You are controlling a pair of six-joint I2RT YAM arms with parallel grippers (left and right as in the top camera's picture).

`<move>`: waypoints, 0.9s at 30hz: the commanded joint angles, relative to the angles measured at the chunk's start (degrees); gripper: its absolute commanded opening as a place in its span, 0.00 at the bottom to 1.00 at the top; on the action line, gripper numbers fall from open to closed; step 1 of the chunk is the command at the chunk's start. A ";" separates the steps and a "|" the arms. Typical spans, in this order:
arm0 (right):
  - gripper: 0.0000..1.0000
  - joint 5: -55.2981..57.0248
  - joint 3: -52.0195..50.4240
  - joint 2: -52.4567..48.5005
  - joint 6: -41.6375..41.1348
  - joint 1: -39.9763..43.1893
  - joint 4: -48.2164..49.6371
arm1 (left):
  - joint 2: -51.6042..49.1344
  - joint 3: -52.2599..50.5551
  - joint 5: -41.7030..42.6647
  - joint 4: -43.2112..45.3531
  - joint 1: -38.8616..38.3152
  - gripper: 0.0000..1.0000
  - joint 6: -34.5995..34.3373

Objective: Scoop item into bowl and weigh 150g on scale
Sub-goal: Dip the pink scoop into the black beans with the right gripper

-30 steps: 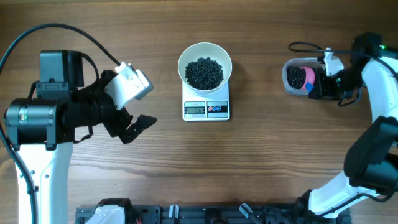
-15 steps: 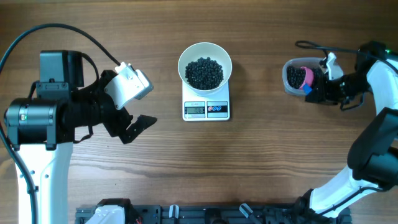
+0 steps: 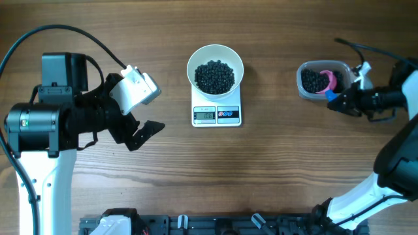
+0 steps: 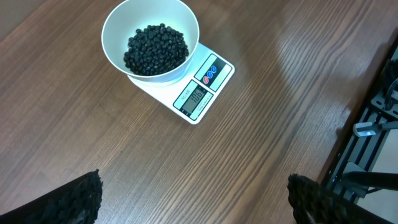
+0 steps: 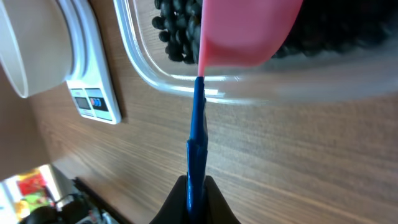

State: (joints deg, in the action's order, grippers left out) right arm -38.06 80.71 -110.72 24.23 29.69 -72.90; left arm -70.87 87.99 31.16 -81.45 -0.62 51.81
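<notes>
The white bowl (image 3: 191, 65) stands on the scale (image 3: 216, 115), holding a heap of the black item (image 3: 215, 76). More of the item (image 3: 314, 81) lies in a clear tub (image 3: 302, 89) at the right. My right gripper (image 3: 343, 101) is shut on the blue handle (image 5: 198, 130) of the pink scoop (image 3: 332, 79); its cup (image 5: 249, 31) is inside the tub. My left gripper (image 3: 142, 135) hovers open and empty left of the scale. In the left wrist view the bowl (image 4: 112, 25) and scale (image 4: 202, 93) lie ahead of its fingertips (image 4: 87, 193).
A black rack (image 4: 373, 124) runs along the table's front edge. Bare wooden table lies between the scale and the tub. A black cable (image 3: 366, 49) arcs above the right arm.
The right gripper has turned almost in place, and the scoop has turned so that its cup sits at the tub's right side. The left arm has not moved.
</notes>
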 commanded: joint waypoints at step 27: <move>0.05 -20.17 -0.42 -0.83 12.04 9.38 -9.79 | 0.20 0.81 0.00 -0.04 0.42 1.00 0.92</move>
State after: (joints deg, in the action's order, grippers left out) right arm -51.86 80.71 -110.72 34.41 39.00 -81.73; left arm -70.87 87.99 31.16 -81.45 -0.62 51.81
